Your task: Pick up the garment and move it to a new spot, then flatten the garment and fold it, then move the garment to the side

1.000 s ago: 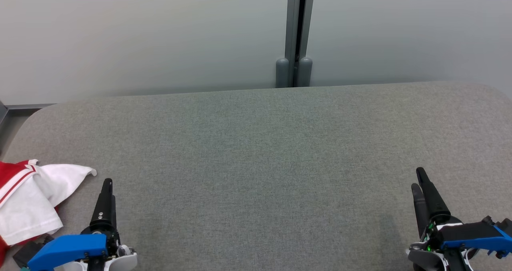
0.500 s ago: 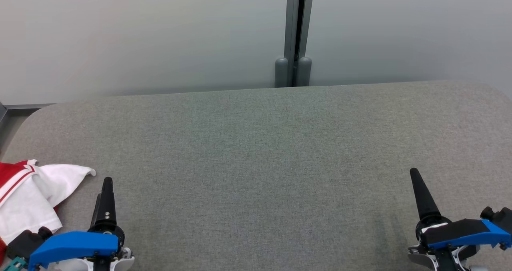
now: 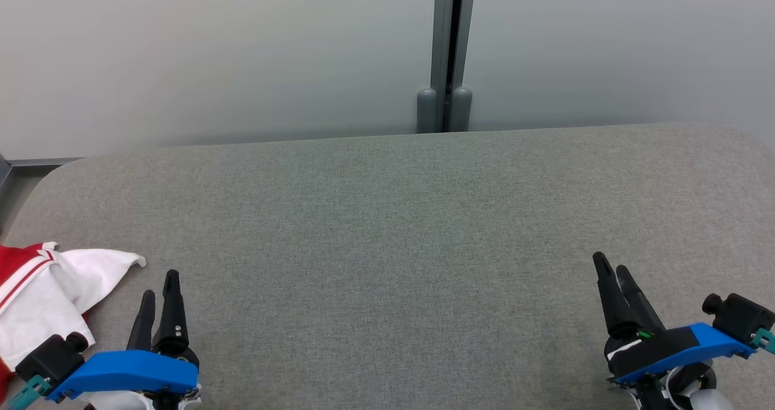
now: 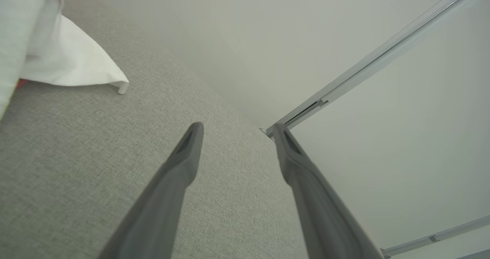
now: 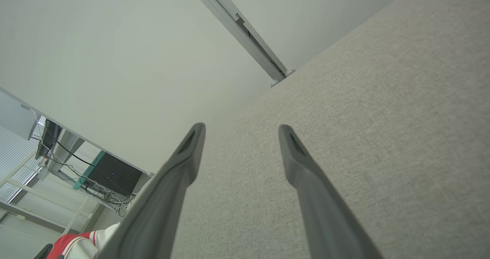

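One red-and-white garment [image 3: 42, 289]; one grey fabric-covered table [image 3: 387, 216]; two grippers, namely the left gripper [image 3: 158, 283] and the right gripper [image 3: 611, 263], each bearing two dark fingers [image 3: 174, 313]; two pale wall panels [image 3: 212, 52]; one grey upright post [image 3: 449, 34] between them, with two rounded feet [image 3: 427, 110] at its base.

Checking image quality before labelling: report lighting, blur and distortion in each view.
Head view: soft even light, garment cropped at left edge. Left wrist view: tilted scene, left gripper slightly soft. Right wrist view: same tilt, right gripper soft, table weave crisp.
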Motion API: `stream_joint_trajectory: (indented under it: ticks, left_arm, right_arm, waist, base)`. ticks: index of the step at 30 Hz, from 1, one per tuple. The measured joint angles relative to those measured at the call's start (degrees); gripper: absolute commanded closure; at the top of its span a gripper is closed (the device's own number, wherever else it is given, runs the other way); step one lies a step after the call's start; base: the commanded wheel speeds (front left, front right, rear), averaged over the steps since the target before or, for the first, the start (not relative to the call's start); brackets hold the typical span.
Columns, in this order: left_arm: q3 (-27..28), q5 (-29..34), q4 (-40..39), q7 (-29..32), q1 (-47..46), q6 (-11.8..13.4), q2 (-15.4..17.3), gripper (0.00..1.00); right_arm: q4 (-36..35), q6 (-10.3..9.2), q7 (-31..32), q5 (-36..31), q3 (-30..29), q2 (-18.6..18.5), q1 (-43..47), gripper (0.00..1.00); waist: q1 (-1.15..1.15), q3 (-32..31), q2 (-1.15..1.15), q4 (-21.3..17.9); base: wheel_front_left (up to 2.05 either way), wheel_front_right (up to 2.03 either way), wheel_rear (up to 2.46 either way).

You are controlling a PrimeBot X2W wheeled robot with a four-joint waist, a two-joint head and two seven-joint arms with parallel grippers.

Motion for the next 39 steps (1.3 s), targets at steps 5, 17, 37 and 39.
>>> stream_joint_trajectory:
  ticks: [5,17,37,39]
  left_arm:
    - [-1.0,4.4,0.7,-1.0,0.1,0.0,0.4,0.0]
    - [-1.3,14.9,2.5,-3.0,0.5,0.0,1.0,0.0]
    - [-5.1,28.5,8.4,-6.0,0.7,0.0,3.1,0.0]
    - [-5.1,29.5,9.3,-6.3,0.7,0.0,3.1,0.0]
  right_arm:
    - [-0.2,0.0,-0.8,-4.5,1.5,-0.2,0.0,0.0]
    - [1.2,0.0,-3.0,-15.3,2.4,0.1,0.1,0.0]
    - [6.7,0.01,-5.9,-30.1,1.9,1.2,0.1,0.0]
    - [7.6,0.01,-6.2,-31.5,1.8,1.3,0.1,0.0]
  waist:
    - [0.01,-0.1,0.0,0.0]
    - [0.0,-0.2,0.0,-0.3]
    - [0.0,-0.2,0.0,-0.7]
    - [0.0,-0.2,0.0,-0.7]
  base:
    - [0.0,0.0,0.0]
    - [0.0,0.0,0.0]
    - [0.0,0.0,0.0]
    - [0.0,0.0,0.0]
